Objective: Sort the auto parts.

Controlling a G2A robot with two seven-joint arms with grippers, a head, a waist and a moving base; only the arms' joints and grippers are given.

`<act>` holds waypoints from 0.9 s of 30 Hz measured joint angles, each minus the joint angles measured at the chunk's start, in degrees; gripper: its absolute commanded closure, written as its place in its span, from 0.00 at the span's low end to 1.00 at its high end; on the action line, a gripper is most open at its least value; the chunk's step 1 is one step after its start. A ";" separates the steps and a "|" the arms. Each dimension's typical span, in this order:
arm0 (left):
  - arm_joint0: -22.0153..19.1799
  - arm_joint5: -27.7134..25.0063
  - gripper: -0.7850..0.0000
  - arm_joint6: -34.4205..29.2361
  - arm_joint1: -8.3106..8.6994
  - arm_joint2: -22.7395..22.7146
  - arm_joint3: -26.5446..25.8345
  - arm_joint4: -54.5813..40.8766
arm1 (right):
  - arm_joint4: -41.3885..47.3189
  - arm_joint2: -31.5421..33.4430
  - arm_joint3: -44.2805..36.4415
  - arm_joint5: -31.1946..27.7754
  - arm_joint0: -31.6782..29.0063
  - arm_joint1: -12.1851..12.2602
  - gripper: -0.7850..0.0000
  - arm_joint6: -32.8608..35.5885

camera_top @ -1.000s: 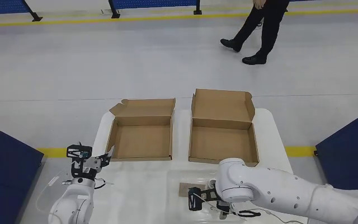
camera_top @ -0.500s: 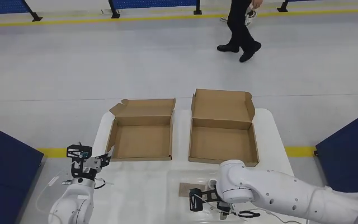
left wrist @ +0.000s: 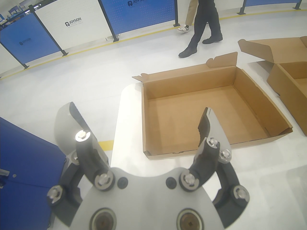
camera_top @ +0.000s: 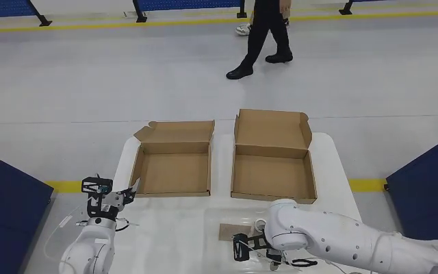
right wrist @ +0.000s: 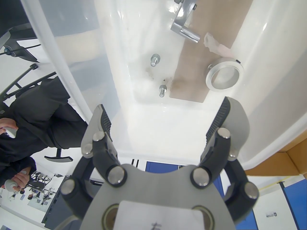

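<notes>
A shallow white tray [right wrist: 148, 130] holds the auto parts: a metal ring [right wrist: 223, 76], a silver bracket [right wrist: 184, 25] and two small bolts [right wrist: 154, 59] [right wrist: 162, 90]. The ring and bracket rest partly on a brown cardboard strip [right wrist: 215, 13]. My right gripper [right wrist: 165, 113] hovers open over the tray, just short of the ring and the nearer bolt, with nothing between its fingers. In the top view the ring [camera_top: 259, 223] shows beside the right arm. My left gripper [left wrist: 139, 120] stands open and holds nothing at the table's left side, facing the left cardboard box [left wrist: 203, 111].
Two open, empty cardboard boxes sit side by side at the back of the table, the left box [camera_top: 171, 171] and the right box [camera_top: 272, 175], lids folded back. Blue barriers [camera_top: 20, 198] flank the table.
The right arm has lowered slightly over the tray. The left arm has not moved.
</notes>
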 measured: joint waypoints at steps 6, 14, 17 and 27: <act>0.00 0.00 0.00 0.00 0.00 0.00 0.00 0.00 | -2.80 0.00 1.66 -0.48 -1.98 -0.32 0.00 -1.55; 0.00 0.00 0.00 0.00 0.00 0.00 0.00 0.00 | -4.40 0.00 2.92 -0.30 -2.90 -1.06 0.00 -0.29; 0.00 0.00 0.00 0.00 0.00 0.00 0.00 0.00 | -4.38 0.00 2.91 -0.31 -2.89 -1.05 0.00 -0.30; 0.00 0.00 0.00 0.00 0.00 0.00 0.00 0.00 | -6.68 0.41 3.83 0.27 -4.55 -1.12 0.24 -0.06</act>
